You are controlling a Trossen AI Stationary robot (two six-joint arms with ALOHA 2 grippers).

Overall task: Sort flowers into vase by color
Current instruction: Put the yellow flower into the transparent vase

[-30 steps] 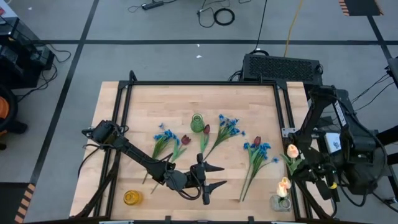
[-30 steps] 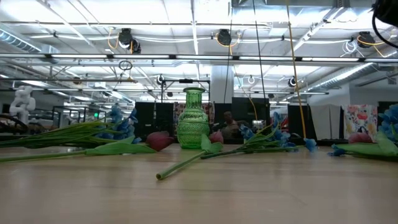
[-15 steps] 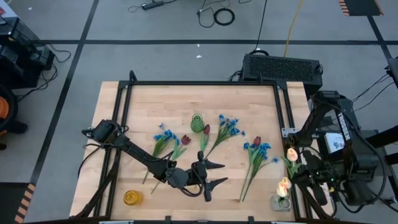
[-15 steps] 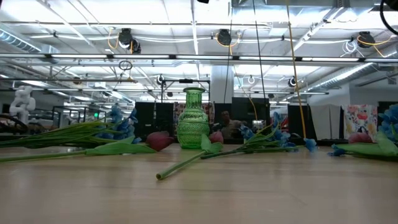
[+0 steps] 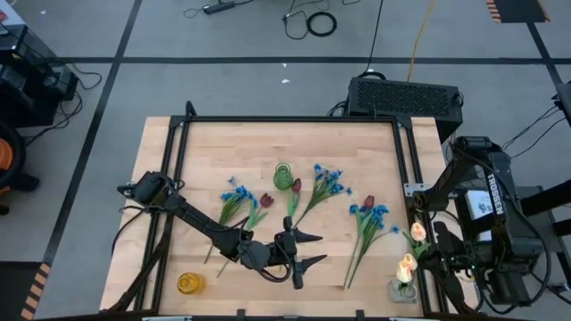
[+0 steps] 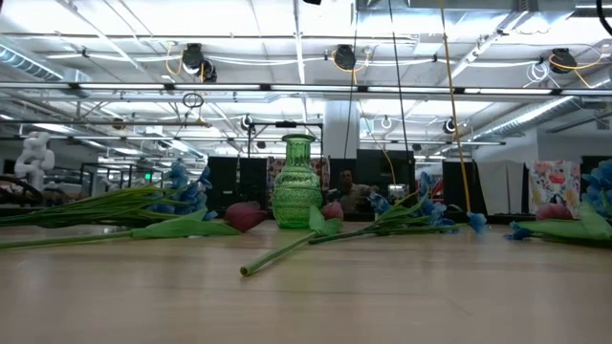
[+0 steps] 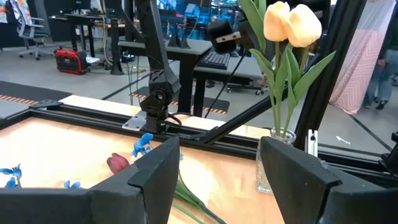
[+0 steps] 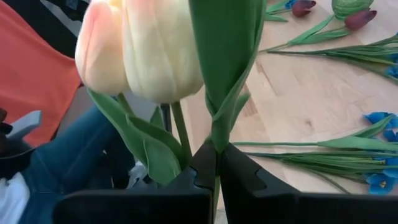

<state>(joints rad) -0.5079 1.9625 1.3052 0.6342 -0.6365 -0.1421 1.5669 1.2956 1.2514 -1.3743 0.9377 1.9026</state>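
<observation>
A cream-yellow artificial tulip on a thin green stem (image 8: 149, 56) is being pinched at its stem by the right gripper (image 8: 214, 171), whose dark fingers are pressing together. In the high view this tulip (image 5: 417, 233) is hanging at the table's right edge, at about four o'clock, near a small clear glass vase (image 5: 401, 290) already holding another cream tulip (image 5: 407, 266). The right arm is folding beside the table. The left gripper (image 5: 302, 250), fingers spread, is reaching from eight o'clock well above the light wooden table (image 5: 205, 143) near the green glass vase (image 5: 283, 176).
</observation>
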